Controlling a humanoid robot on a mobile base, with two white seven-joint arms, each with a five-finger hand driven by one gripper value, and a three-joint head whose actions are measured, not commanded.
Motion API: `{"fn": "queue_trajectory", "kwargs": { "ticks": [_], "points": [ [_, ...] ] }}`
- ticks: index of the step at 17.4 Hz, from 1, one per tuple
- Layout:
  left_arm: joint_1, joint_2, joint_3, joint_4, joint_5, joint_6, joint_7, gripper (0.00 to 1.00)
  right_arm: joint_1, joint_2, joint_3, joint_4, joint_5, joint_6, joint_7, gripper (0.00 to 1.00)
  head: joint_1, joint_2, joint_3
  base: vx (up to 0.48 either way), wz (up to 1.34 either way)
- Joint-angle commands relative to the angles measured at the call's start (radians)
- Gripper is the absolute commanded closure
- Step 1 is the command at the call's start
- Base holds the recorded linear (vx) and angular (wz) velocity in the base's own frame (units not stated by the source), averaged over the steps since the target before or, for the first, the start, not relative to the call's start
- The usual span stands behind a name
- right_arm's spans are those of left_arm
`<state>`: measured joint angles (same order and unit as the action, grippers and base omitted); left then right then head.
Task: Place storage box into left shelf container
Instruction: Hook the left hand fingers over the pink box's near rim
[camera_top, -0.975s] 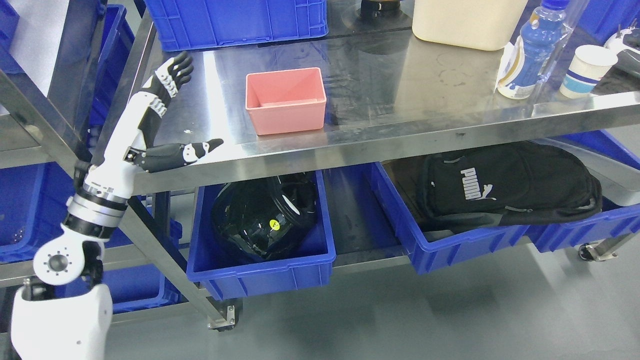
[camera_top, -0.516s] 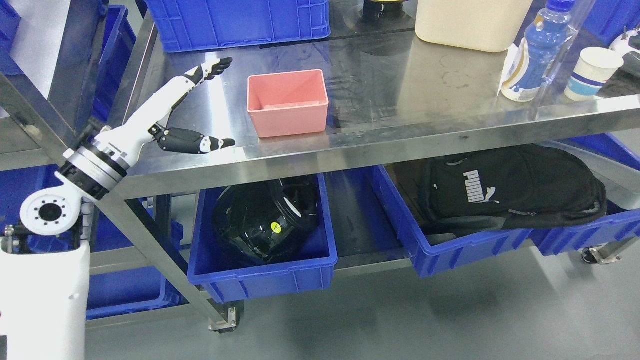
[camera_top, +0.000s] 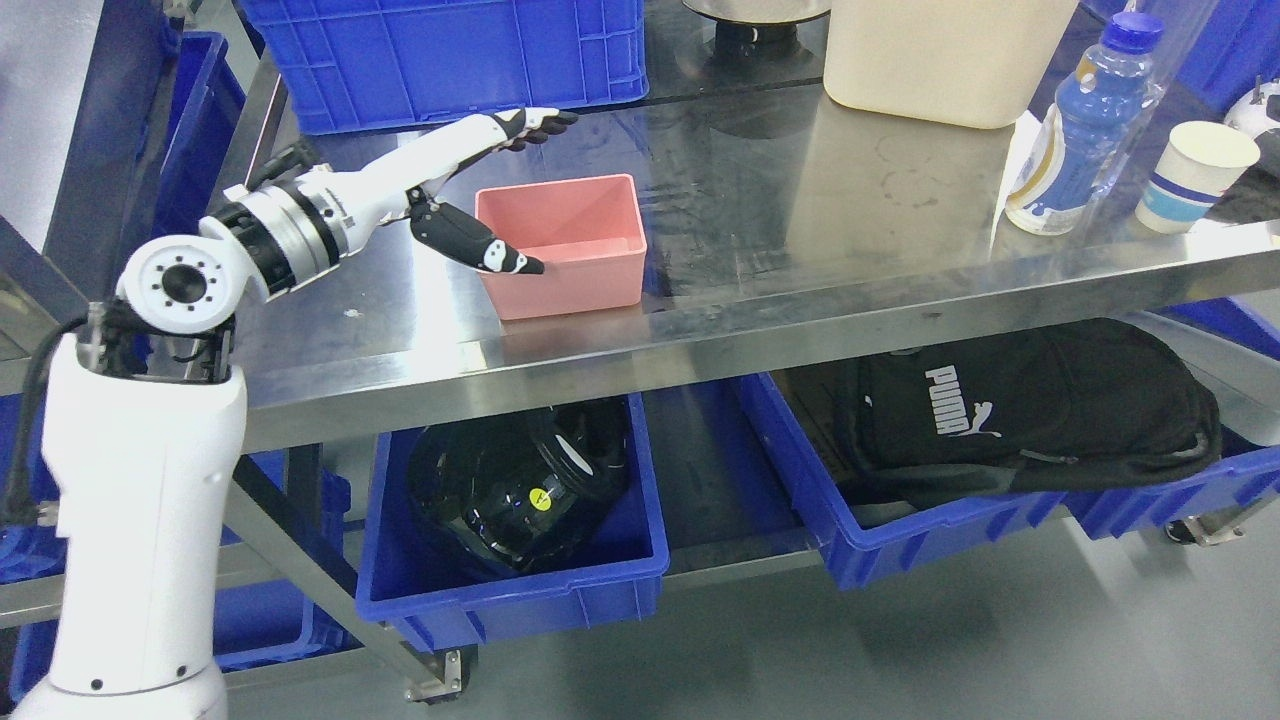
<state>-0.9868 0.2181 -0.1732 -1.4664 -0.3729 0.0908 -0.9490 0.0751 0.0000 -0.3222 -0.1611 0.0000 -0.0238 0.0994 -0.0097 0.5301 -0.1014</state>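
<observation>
One hand, the left hand (camera_top: 478, 190), has swung in, spread around the pink box's (camera_top: 562, 243) nine o'clock wall, ready to grip.

Blue crate (camera_top: 440, 55) at table's back: top cut by upper edge. Cream container (camera_top: 945, 55), same; its upper part out of frame. Dark round object (camera_top: 755, 25) between them, mostly cropped, can't identify. Paper cup (camera_top: 1195, 175) print too small to read. Thumb (camera_top: 480, 243) of left hand (camera_top: 470, 190) covers pink box (camera_top: 565, 243) near-left corner; contact unclear. Backpack (camera_top: 1020, 405) top hidden under tabletop (camera_top: 800, 290). Black glossy object (camera_top: 520, 480) in lower bin (camera_top: 520, 590), unidentifiable. Far-right bin (camera_top: 1160, 490) runs off frame.
</observation>
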Motion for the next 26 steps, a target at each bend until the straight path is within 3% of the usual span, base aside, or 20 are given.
{"fn": "queue_trajectory", "kwargs": {
  "ticks": [1,8,13,16,26],
  "points": [
    [-0.047,-0.137,-0.152,0.057,-0.017,0.03,-0.074,0.06,0.0,-0.017,0.0,0.0,0.008,0.004,0.342,0.0,0.0,0.0,0.0,0.04,-0.03],
    [-0.055,-0.016,-0.151,0.063,-0.07,0.02,-0.079,0.05,0.0,-0.017,0.0,0.0,0.008,0.004,0.342,0.0,0.0,0.0,0.0,0.025,-0.01],
    [-0.076,0.004,-0.095,-0.028,-0.07,0.018,-0.08,0.06,0.0,-0.017,0.0,0.0,0.008,0.004,0.342,0.0,0.0,0.0,0.0,0.003,0.01],
    [-0.073,0.064,-0.111,-0.025,-0.072,0.018,-0.125,0.06,0.0,-0.017,0.0,0.0,0.008,0.004,0.342,0.0,0.0,0.0,0.0,0.0,0.0],
    [-0.04,0.063,-0.15,0.032,-0.139,0.018,-0.131,0.04,0.0,-0.017,0.0,0.0,0.008,0.004,0.342,0.0,0.0,0.0,0.0,0.0,0.0]
  ]
}}
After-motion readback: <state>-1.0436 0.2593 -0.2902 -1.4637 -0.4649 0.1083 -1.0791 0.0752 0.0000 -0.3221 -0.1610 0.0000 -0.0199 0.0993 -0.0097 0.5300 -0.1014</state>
